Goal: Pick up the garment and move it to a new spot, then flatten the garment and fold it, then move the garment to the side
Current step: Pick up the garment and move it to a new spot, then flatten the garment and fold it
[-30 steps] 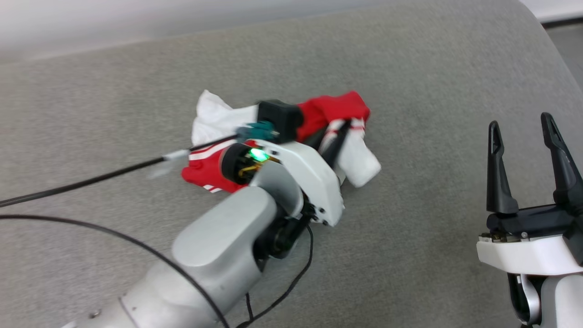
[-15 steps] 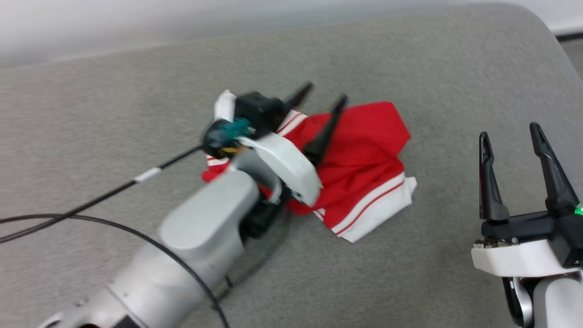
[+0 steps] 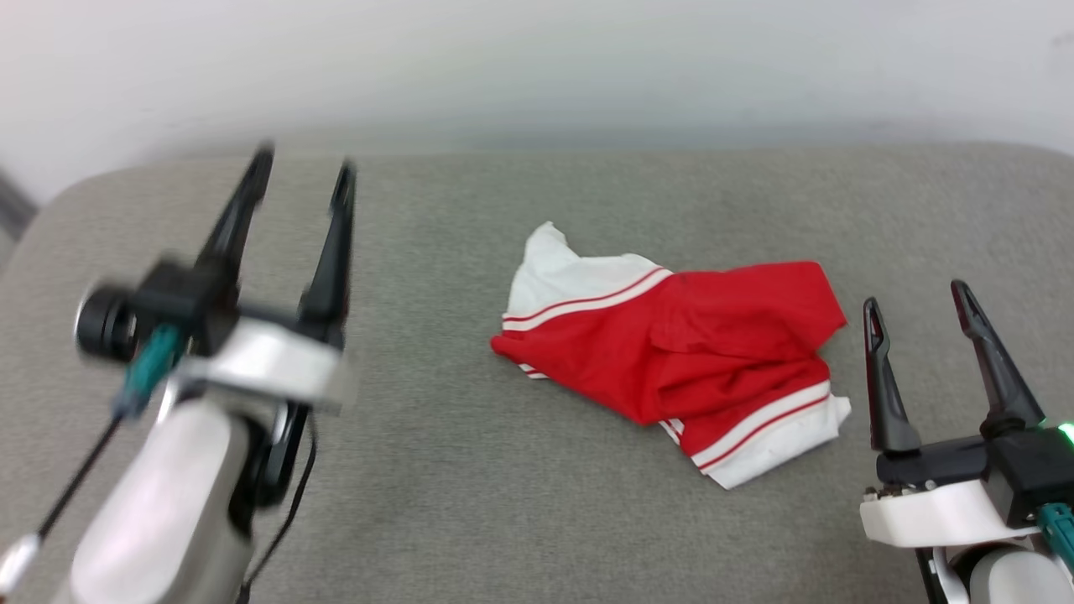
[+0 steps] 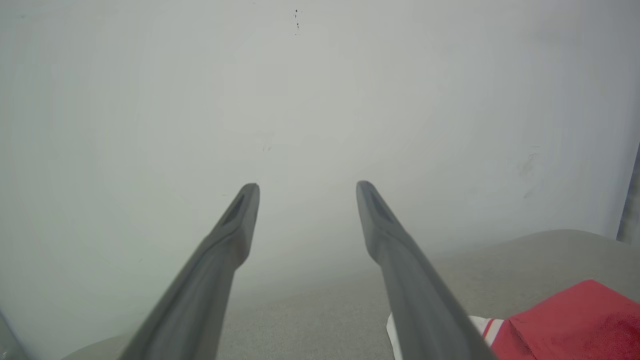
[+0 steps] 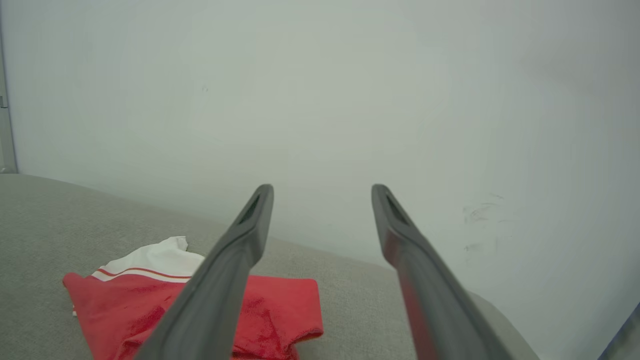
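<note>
While both pincers stand clear of the work, the grey tabletop (image 3: 503,520) carries one item. The garment (image 3: 696,352) lies crumpled between the pincers and touches neither. It is near the right pincer (image 3: 916,295), just off its left finger, and well apart from the left pincer (image 3: 304,161). Both pincers are spread wide and hold nothing; the left one is raised and blurred. Red layers of the garment overlap. One white sleeve (image 3: 558,268) points toward the left pincer, and a white striped corner (image 3: 772,445) lies nearest the right pincer.

Judged hazards:
- A pinch at the middle of the heap is likely to catch several layers, so the garment would lift as a bundle and not flatten.
- Thin fabric may slip from a shallow pinch at an edge.
- Dragging across the textured tabletop may bunch the fabric.
</note>
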{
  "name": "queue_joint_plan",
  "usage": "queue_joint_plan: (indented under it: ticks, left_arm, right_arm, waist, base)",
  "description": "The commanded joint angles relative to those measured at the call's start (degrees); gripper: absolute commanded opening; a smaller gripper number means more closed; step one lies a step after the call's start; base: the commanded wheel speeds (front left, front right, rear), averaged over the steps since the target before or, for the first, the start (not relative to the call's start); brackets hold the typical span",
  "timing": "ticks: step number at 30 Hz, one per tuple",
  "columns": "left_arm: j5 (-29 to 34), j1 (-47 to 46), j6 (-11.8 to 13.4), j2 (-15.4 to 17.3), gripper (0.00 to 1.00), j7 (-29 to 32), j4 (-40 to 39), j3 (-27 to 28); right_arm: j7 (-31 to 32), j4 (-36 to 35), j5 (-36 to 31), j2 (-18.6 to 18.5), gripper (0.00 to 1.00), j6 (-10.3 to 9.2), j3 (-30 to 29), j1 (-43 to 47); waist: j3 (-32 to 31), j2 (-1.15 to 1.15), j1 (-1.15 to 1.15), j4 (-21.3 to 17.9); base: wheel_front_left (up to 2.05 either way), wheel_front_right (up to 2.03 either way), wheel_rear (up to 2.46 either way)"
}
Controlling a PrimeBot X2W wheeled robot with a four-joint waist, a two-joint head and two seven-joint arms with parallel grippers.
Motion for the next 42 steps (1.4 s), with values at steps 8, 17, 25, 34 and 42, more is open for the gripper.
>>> queue_joint_plan:
  ticks: [8,17,25,34,42]
  left_arm:
    - [6.88,18.01,-2.62,-2.85,1.00,-0.12,-7.59,8.77]
    - [12.08,28.94,-6.95,-12.14,1.00,-0.13,-11.13,15.74]
    - [15.72,28.97,-11.50,-15.77,1.00,-0.13,-10.94,19.06]
    - [17.16,28.45,-13.53,-18.17,1.00,-0.13,-10.77,21.90]
    - [17.45,27.06,-14.24,-19.12,1.00,-0.13,-10.04,23.09]
  right_arm:
    - [-0.10,0.29,-0.07,0.07,1.00,-0.02,-0.07,2.90]
    - [-0.10,0.14,1.77,0.07,1.00,-0.02,-0.23,3.73]
    - [-0.10,-0.06,1.88,0.07,1.00,-0.02,-0.52,3.10]
    - [-0.11,1.86,1.72,0.09,1.00,-0.02,-0.86,2.66]
    - [19.48,5.43,11.94,-6.44,1.00,-0.02,10.22,-0.45]
  waist:
    - [-3.76,0.00,0.00,4.06]
    - [-3.74,0.00,0.00,4.49]
    - [-2.55,0.00,0.00,4.18]
    - [-0.74,0.00,0.00,3.47]
    - [2.58,0.00,0.00,3.76]
  base:
    - [0.00,0.00,0.00]
    - [0.00,0.00,0.00]
    - [0.00,0.00,0.00]
    - [0.00,0.00,0.00]
    - [0.00,0.00,0.00]
